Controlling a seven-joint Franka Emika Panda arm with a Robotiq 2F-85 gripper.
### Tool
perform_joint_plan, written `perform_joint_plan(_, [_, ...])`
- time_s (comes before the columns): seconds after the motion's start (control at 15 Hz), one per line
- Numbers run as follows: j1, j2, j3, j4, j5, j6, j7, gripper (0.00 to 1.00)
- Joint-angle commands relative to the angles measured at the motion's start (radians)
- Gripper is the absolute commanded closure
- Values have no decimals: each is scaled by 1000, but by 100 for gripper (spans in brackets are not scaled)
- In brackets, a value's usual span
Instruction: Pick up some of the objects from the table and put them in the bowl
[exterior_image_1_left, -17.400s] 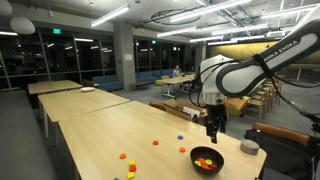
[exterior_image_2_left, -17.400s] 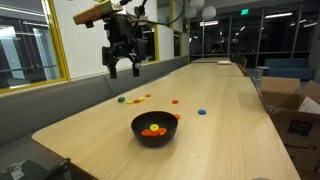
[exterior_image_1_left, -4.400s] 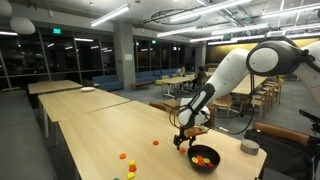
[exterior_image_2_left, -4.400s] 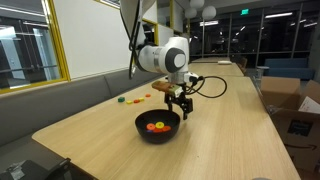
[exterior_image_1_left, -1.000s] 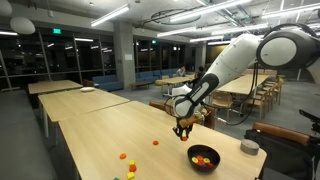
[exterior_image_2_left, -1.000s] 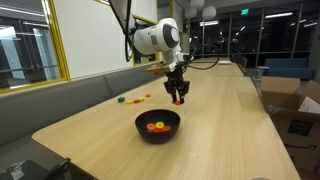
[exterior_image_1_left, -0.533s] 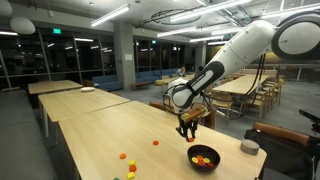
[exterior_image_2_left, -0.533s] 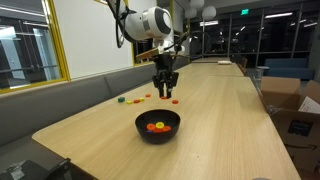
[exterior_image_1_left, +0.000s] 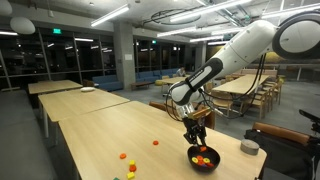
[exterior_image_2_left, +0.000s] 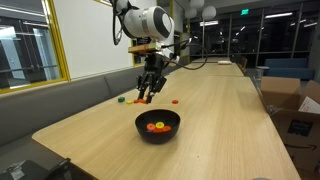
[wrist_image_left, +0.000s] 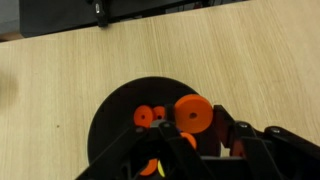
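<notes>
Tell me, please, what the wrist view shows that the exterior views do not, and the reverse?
Only the wrist view: an orange disc that is being let go by the half-open gripper, seen from straight above. Only the exterior views: the arm, loose pieces lying on the table, and a grey container near the table's edge. Both: the black bowl with bright pieces inside, below the gripper.

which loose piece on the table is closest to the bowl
The lone red piece just beyond the bowl. The other loose pieces lie bunched together farther off to the side.
</notes>
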Motion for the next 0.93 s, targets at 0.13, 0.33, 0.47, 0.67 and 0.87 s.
perform_joint_plan(0.13, [-42, -4, 8, -2, 63, -21, -14, 12])
perform_joint_plan(0.33, [-41, -40, 3, -23, 71, 86, 25, 0])
perform_joint_plan(0.47, [-29, -55, 3, -16, 49, 184, 50, 0])
perform_joint_plan(0.67, [-8, -34, 3, 34, 8, 320, 95, 0])
perform_joint_plan(0.87, [10, 15, 4, 99, -24, 437, 124, 0])
